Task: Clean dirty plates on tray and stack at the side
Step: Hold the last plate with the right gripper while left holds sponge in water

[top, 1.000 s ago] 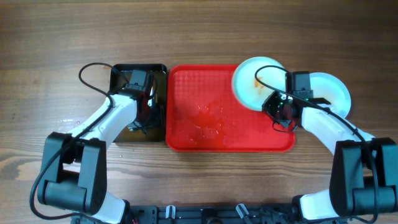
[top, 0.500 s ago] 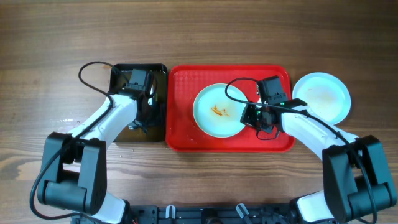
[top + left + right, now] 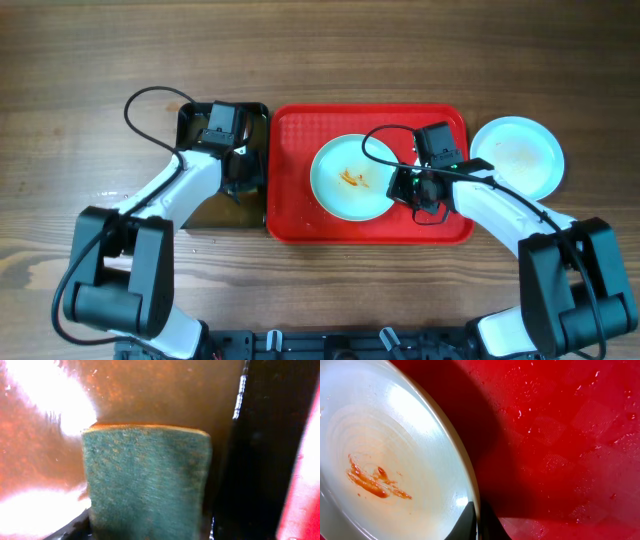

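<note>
smeared plate (image 3: 345, 178) lies at the middle of the tray (image 3: 300, 215); right gripper (image 3: 405, 186) sits at that plate's right edge, inside the tray, fingers (image 3: 465, 527) clamped on the rim; second plate (image 3: 518, 157) rests just right of the tray; left gripper (image 3: 235, 170) hangs over the basin (image 3: 195, 215) left of the tray, green sponge (image 3: 147, 485) before it, grip cannot be told

The table (image 3: 320, 50) is brown wood with a visible grain, matt. The tray (image 3: 560, 435) is red plastic, faintly patterned and glossy where water drops sit on it. The plate (image 3: 395, 460) is smooth and shiny, with faint concentric rings and an orange smear. The sponge (image 3: 145, 485) is green, rough and fibrous. The basin (image 3: 265, 450) looks like wet, glossy black plastic.
</note>
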